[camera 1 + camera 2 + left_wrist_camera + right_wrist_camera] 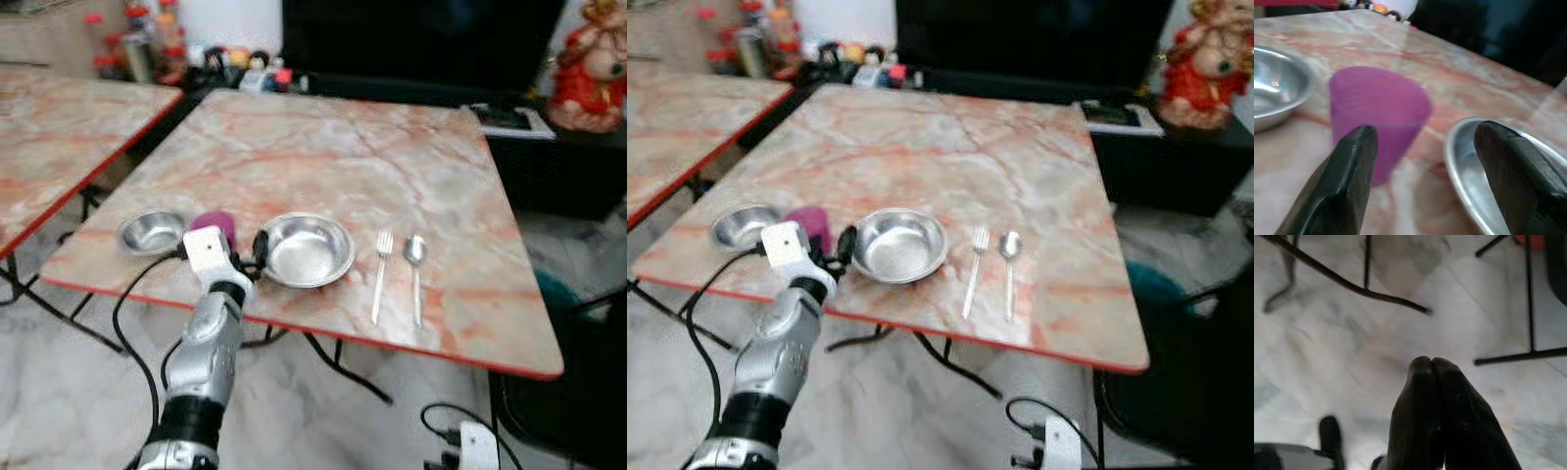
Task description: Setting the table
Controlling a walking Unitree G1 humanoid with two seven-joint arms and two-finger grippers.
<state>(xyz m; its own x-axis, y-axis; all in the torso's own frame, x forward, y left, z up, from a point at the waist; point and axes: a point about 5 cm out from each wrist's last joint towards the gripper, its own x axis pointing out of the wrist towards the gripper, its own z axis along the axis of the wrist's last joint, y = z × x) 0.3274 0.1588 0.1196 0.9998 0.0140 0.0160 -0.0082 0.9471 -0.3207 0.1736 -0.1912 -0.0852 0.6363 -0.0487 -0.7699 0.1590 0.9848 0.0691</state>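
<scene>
Looks like the cup step of laying the table: left gripper [1420, 161] spread wide just short of the purple cup [1380, 113], black fingers [1339, 183] not yet touching it, right gripper [1435, 416] pressed together and hanging idle over the floor. Next move probably calls for easing forward until the cup sits between the fingers, then closing gently (thin plastic by the look of it, likely to flex or tip). Upright, translucent, tapering toward its base, standing near the table [323, 147] front edge between the small bowl [152, 232] and the larger bowl [307, 250], with fork [381, 274] and spoon [415, 264] side by side further right.
</scene>
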